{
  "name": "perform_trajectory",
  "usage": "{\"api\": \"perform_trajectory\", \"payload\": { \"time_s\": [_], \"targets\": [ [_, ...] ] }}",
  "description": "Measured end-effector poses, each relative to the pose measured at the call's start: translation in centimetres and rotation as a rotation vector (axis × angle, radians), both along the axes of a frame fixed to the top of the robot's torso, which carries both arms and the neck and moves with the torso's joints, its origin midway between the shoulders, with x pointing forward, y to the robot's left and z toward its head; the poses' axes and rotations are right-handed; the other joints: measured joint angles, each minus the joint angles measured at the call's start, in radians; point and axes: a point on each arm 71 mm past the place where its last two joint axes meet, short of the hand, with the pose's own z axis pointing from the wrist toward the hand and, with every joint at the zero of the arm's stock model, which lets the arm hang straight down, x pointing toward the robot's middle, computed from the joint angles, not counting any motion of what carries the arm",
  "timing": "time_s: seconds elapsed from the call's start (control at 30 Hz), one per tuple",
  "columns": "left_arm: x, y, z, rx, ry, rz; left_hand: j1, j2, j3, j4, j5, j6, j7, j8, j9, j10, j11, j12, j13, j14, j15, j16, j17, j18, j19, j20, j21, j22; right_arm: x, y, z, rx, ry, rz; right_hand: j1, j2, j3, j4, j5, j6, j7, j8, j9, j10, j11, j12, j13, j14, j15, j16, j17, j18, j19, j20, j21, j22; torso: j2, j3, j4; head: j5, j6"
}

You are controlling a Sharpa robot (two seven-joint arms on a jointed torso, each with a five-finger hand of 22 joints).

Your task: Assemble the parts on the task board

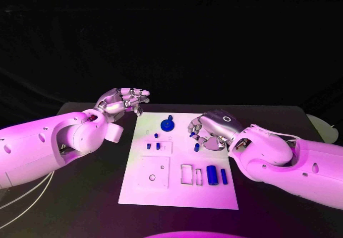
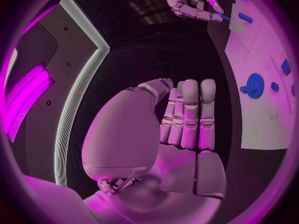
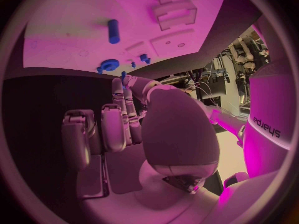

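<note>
Right hand pinching small blue part, over task board

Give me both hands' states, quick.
Left hand: holds nothing, fingers apart, beside the task board.
Right hand: pinches a small blue part.

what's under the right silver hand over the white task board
The right silver hand pinches a small blue part above the white task board. A short blue peg stands below it; anything beneath the palm is covered.
</note>
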Motion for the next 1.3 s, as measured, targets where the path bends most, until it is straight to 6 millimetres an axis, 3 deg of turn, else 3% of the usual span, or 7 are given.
{"api": "perform_trajectory", "payload": {
  "time_s": [0.17,0.3,0.63,1.0,1.3],
  "targets": [
    [0.1,-0.5,0.0,-0.003,0.000,-0.009,0.000,0.000,0.000,0.000,0.000,0.000,0.000,0.000,0.000,0.000,0.000,0.000,0.000,0.000,0.000,0.000,0.000,0.000,0.000,0.000,0.000,0.000,-0.7,2.2,-0.2,0.031,0.013,0.051,0.000,0.000,0.000,0.000,-0.001,0.000,0.000,-0.002,0.000,0.000,0.000,0.000,0.000,0.000,0.000,0.000,0.000,0.000,0.000,0.000,0.000,0.000,-0.001,-0.0025,0.0032,0.022,-0.007],
    [0.1,-1.1,-0.1,-0.007,0.000,-0.019,0.000,0.000,0.000,0.000,0.000,0.000,0.000,0.000,0.000,0.000,0.000,0.000,0.000,0.000,0.000,0.000,0.000,0.000,0.000,0.000,0.000,0.000,-1.2,3.7,-1.4,0.041,0.045,0.079,0.000,0.000,0.000,0.000,-0.001,0.000,0.000,-0.001,-0.001,0.002,0.002,0.000,0.000,0.000,0.000,0.000,0.000,0.000,0.000,0.000,0.000,0.000,-0.001,-0.0041,0.0030,0.041,-0.012],
    [0.3,-2.4,-0.1,-0.016,-0.001,-0.041,0.000,0.000,0.000,0.000,0.000,0.000,0.000,0.000,0.000,0.000,0.000,0.000,0.001,0.000,0.000,0.000,0.000,0.000,0.000,0.000,0.000,0.000,-1.9,6.3,-4.7,0.036,0.123,0.125,0.000,0.000,-0.003,-0.003,-0.003,-0.001,0.000,0.002,-0.001,0.002,0.002,0.000,-0.001,0.000,0.000,0.000,0.000,0.000,0.000,0.000,0.000,0.000,0.001,-0.0037,0.0035,0.081,-0.033],
    [0.3,-2.8,-0.1,-0.019,-0.002,-0.047,0.000,0.000,0.000,0.000,0.000,0.000,0.000,0.000,0.000,0.000,0.000,0.000,0.001,0.000,0.000,0.000,0.000,0.000,0.000,0.000,0.000,0.000,-1.8,7.1,-6.1,0.006,0.158,0.132,-0.008,0.000,-0.003,-0.003,-0.008,-0.002,0.000,0.002,0.000,0.002,0.002,0.000,0.002,0.000,0.000,0.000,0.000,0.000,0.000,0.000,0.000,0.000,0.001,-0.0022,0.0002,0.100,-0.046],
    [0.3,-3.1,-0.1,-0.020,-0.002,-0.050,0.000,0.000,0.000,0.000,0.000,0.000,0.000,0.000,0.000,0.000,0.000,0.004,0.001,0.000,0.000,0.000,0.000,0.000,0.000,0.000,0.000,0.000,-2.0,7.7,-7.2,-0.014,0.187,0.143,-0.009,0.001,-0.003,-0.002,-0.009,-0.004,0.000,0.001,0.001,0.002,0.002,-0.004,0.002,0.000,0.000,0.004,0.000,0.000,0.000,0.000,0.000,-0.001,0.001,-0.0020,0.0013,0.109,-0.051]
  ]
}}
